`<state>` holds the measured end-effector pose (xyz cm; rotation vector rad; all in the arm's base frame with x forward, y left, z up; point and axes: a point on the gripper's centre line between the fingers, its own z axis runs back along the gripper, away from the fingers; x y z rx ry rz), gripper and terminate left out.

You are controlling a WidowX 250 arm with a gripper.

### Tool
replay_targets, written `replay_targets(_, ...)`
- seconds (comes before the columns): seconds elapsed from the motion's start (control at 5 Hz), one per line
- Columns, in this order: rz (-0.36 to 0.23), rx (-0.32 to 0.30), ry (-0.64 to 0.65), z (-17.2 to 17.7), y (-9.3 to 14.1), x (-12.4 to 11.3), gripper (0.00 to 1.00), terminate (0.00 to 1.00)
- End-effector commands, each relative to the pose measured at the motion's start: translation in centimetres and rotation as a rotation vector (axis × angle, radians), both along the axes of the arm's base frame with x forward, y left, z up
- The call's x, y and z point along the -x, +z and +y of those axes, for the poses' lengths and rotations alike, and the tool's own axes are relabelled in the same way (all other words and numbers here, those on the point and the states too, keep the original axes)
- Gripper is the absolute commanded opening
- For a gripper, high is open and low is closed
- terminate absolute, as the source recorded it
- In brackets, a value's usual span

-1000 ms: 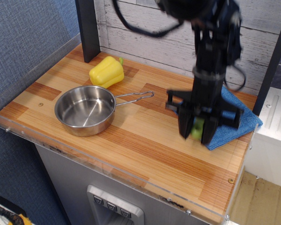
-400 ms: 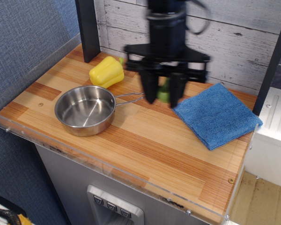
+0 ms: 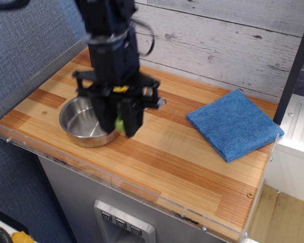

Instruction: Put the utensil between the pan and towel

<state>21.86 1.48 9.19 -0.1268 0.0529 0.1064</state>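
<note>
Carried leftward from the folded blue terry towel, the lime-green-handled spatula is now held over the round shiny steel pan. It is clamped at its chunky handle by the closed fingers. Light and stiff, it is judged easily handled.

Matte black boxy arm, looping black cable, yellow pepper showing through a gap, two long black-fingered claw

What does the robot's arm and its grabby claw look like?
The arm is black and chunky, built from boxy blocks. Black cables loop out beside it. Lower down, thin black bars stick out sideways like a little frame. The gripper has two thick, flat black fingers that point down. The yellow pepper behind shows through a gap in its body. No writing can be made out.
</note>
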Motion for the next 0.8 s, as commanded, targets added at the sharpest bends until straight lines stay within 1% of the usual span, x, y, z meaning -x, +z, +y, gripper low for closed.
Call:
replay_targets(0.0,-0.019,-0.038,-0.150,-0.6,-4.7,-0.6,0.00,0.00)
replay_targets(0.2,-0.059,-0.058,-0.187,-1.6,-6.5,-1.8,0.00,0.00)
replay_targets(0.4,-0.064,-0.097,-0.243,-3.0,-8.4,-2.9,0.00,0.00)
replay_targets(0.6,-0.061,-0.112,-0.251,-3.8,-9.2,-3.1,0.00,0.00)
